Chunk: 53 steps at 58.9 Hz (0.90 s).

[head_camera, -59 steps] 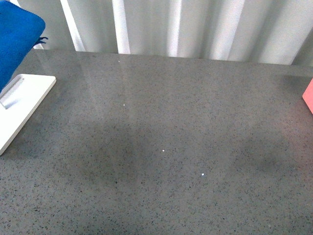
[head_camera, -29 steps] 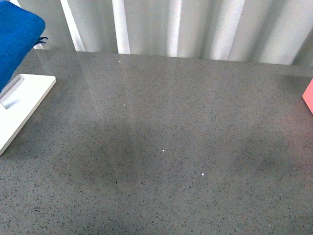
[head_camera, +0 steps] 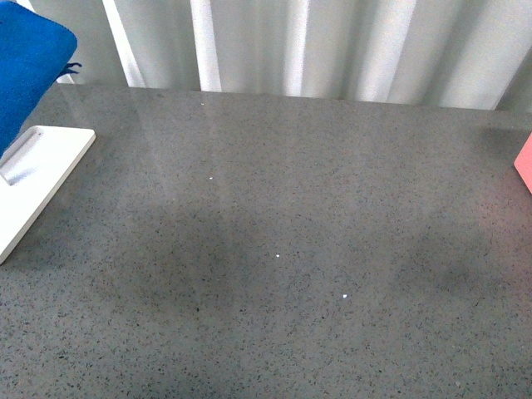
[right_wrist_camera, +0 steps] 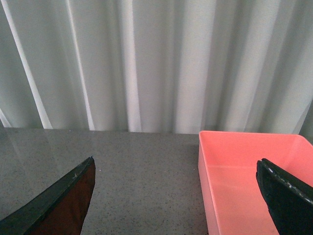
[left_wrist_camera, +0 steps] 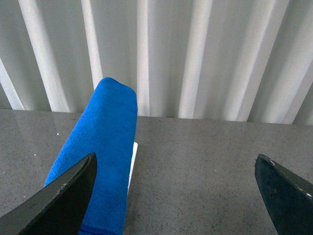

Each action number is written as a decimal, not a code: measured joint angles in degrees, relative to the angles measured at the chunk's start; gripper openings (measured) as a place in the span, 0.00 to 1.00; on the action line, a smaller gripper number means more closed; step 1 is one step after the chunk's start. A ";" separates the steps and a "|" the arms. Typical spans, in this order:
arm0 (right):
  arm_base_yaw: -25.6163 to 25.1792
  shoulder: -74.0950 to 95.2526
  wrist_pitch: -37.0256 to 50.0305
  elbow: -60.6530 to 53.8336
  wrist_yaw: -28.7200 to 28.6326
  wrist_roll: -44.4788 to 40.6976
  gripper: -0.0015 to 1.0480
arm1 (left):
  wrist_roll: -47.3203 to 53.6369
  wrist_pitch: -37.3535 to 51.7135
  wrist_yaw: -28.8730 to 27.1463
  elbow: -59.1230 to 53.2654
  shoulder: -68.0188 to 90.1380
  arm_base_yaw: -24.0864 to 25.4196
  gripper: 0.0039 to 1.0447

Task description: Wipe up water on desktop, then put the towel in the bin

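The dark grey speckled desktop (head_camera: 291, 249) fills the front view, and neither arm shows there. I can make out no water on it, only faint darker patches. The bright blue towel (head_camera: 25, 66) hangs draped at the far left, above a flat white board (head_camera: 46, 166). In the left wrist view the towel (left_wrist_camera: 100, 142) stands just ahead of the left finger (left_wrist_camera: 68, 196). My left gripper (left_wrist_camera: 175, 161) is open and holds nothing. My right gripper (right_wrist_camera: 175, 161) is also open and empty. The pink bin (right_wrist_camera: 244, 171) lies ahead of it, towards its right finger (right_wrist_camera: 286, 196).
A corner of the pink bin (head_camera: 524, 162) shows at the right edge of the front view. A pale pleated curtain (head_camera: 332, 41) runs along the back edge of the desktop. A few tiny white specks (head_camera: 277, 255) dot the middle.
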 joint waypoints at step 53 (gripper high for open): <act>0.00 -0.04 0.00 0.00 0.00 0.00 0.93 | 13.70 3.10 6.97 28.37 57.31 5.35 0.94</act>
